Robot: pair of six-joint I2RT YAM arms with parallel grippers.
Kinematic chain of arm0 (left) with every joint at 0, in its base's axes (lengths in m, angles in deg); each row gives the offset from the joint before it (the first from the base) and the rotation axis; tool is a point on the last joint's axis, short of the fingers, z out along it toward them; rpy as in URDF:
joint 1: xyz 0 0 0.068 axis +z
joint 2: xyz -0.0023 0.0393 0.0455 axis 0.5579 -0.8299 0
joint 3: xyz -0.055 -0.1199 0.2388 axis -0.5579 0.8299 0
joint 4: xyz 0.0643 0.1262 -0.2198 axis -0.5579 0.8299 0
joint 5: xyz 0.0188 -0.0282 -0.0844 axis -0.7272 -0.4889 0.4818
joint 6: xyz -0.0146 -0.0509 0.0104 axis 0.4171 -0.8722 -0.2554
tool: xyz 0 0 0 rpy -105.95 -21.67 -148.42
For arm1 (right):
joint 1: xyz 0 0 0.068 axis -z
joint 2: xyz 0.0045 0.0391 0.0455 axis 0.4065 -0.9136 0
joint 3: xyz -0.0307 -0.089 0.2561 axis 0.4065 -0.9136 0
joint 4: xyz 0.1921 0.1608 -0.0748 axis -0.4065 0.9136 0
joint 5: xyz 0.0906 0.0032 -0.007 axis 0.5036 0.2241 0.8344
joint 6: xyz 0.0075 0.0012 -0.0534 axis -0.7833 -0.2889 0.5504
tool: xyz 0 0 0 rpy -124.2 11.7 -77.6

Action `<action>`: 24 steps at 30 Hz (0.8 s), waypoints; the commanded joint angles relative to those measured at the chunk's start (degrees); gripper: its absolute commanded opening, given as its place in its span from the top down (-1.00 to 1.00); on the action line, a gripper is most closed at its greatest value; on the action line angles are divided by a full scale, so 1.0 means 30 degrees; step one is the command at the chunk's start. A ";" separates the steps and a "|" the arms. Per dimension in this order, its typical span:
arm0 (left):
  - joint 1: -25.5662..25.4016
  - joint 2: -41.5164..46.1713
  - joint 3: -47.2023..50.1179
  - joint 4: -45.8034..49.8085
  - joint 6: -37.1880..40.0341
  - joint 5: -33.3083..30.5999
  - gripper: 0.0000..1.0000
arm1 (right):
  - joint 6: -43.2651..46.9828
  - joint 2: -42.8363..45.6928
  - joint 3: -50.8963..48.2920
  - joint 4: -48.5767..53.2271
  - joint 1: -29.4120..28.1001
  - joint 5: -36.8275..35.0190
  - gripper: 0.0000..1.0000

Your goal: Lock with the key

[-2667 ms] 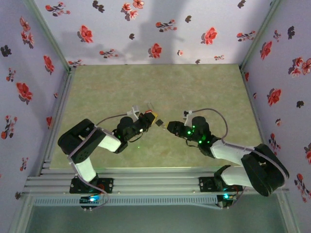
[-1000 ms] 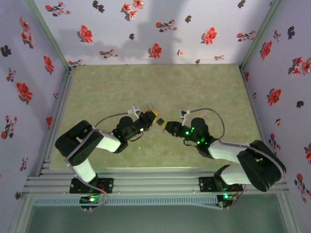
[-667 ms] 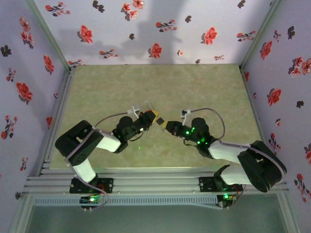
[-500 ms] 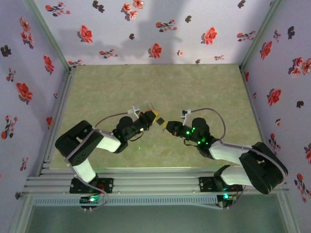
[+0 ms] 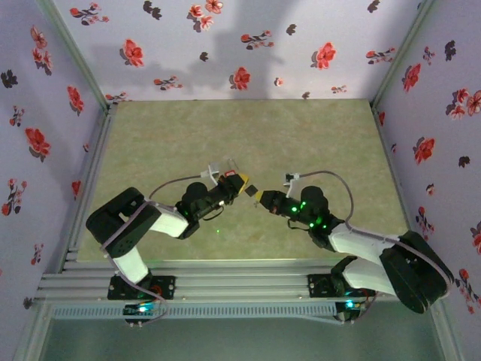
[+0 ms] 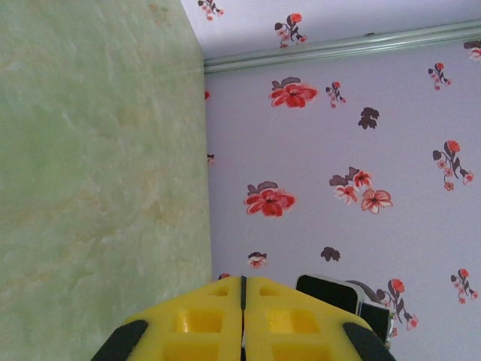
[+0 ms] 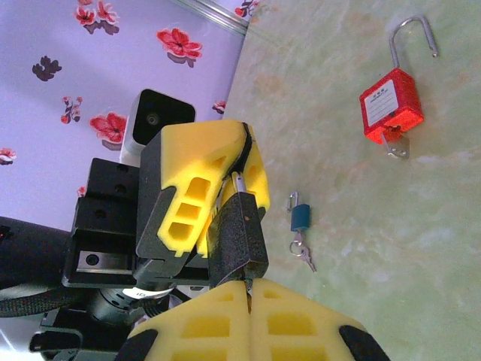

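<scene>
Right arm has swung its elbow out to the right since the earlier frame; both claws meet mid-table as before. Right claw point(image 7: 246, 284): closed on the key at the bottom end of the black padlock. Left claw point(image 7: 244, 167): closed on the black padlock's shackle, tip to tip with the right. Padlock point(image 7: 391, 105): red, shackle raised, flat on the table point(image 7: 376, 248), just far of the left claw. Blue padlock with keys: loose near it, apart from both claws. Step, by judgement: handover. Next: left claw lets go; right keeps hold of the black padlock by its key.
</scene>
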 commanded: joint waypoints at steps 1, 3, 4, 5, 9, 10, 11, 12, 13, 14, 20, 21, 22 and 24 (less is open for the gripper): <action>0.0402 0.0224 -0.0405 -0.0539 0.0186 -0.1641 1.00 | 0.0214 0.0744 -0.0663 0.0746 -0.0145 -0.0156 1.00; 0.0396 0.0211 -0.0398 -0.0548 0.0199 -0.1724 1.00 | 0.0256 0.1010 -0.0849 0.0908 -0.0135 -0.0213 1.00; 0.0391 0.0212 -0.0414 -0.0534 0.0185 -0.1766 1.00 | 0.0256 0.1172 -0.0940 0.0969 -0.0127 -0.0231 1.00; 0.0388 0.0176 -0.0432 -0.0528 0.0159 -0.1807 1.00 | 0.0244 0.1332 -0.1006 0.1078 -0.0148 -0.0262 1.00; 0.0394 0.0124 -0.0455 -0.0536 0.0135 -0.1961 1.00 | 0.0340 0.1832 -0.1177 0.1479 -0.0127 -0.0305 1.00; 0.0399 0.0095 -0.0487 -0.0525 0.0108 -0.2014 1.00 | 0.0358 0.1984 -0.1184 0.1634 -0.0134 -0.0330 1.00; 0.0398 0.0067 -0.0515 -0.0536 0.0066 -0.2084 1.00 | 0.0416 0.2112 -0.1254 0.1723 -0.0134 -0.0339 1.00; 0.0413 0.0036 -0.0550 -0.0536 0.0016 -0.2140 1.00 | 0.0424 0.2200 -0.1295 0.1752 -0.0149 -0.0370 1.00; 0.0407 0.0010 -0.0616 -0.0536 0.0014 -0.2164 1.00 | 0.0462 0.2323 -0.1330 0.1817 -0.0135 -0.0398 1.00; 0.0399 -0.0030 -0.0663 -0.0538 0.0011 -0.2242 1.00 | 0.0454 0.2404 -0.1345 0.1898 -0.0138 -0.0401 1.00; 0.0441 -0.0329 -0.0960 -0.0536 -0.0145 -0.2385 1.00 | 0.0519 0.2892 -0.1589 0.2155 -0.0149 -0.0394 1.00; 0.0457 -0.0392 -0.1004 -0.0536 -0.0161 -0.2376 1.00 | 0.0565 0.3005 -0.1608 0.2244 -0.0130 -0.0420 1.00; 0.0455 -0.0429 -0.1031 -0.0539 -0.0201 -0.2431 1.00 | 0.0566 0.3119 -0.1652 0.2371 -0.0149 -0.0399 1.00; 0.0472 -0.0490 -0.1098 -0.0546 -0.0211 -0.2455 1.00 | 0.0633 0.3361 -0.1709 0.2555 -0.0127 -0.0472 1.00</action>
